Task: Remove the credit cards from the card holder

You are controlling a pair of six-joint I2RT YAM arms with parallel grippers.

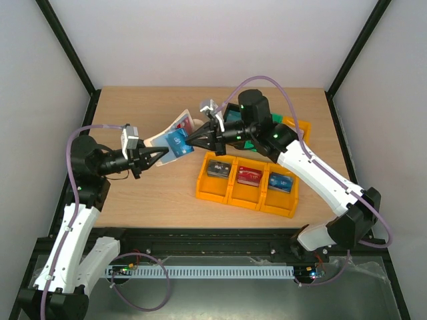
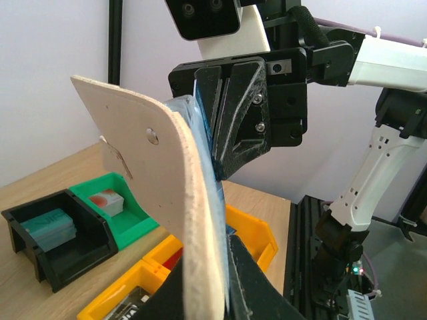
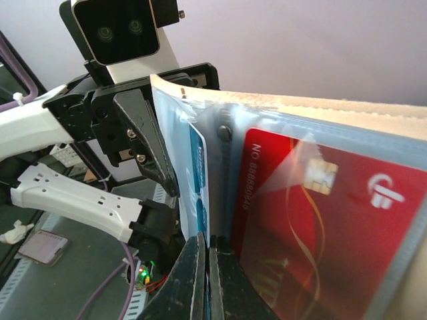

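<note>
Card holder (image 1: 175, 137): held open in the air over the far middle of the worktop (image 1: 133, 200). The outside is pale and suede-like, the inside has clear-fronted pockets. The red card (image 3: 320, 227), glossy and chipped, sits pocketed, while the blue card (image 1: 178, 142) is being drawn out. The left gripper (image 1: 164, 154) is clamped on the holder's left flap. The right gripper (image 1: 189, 140) is pinched tight on the blue card. Yellow bins (image 1: 230, 197) stand just beside, toward the right edge.

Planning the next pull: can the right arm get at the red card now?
Probably not yet: its end effector is shut on the blue card and must release first.
</note>
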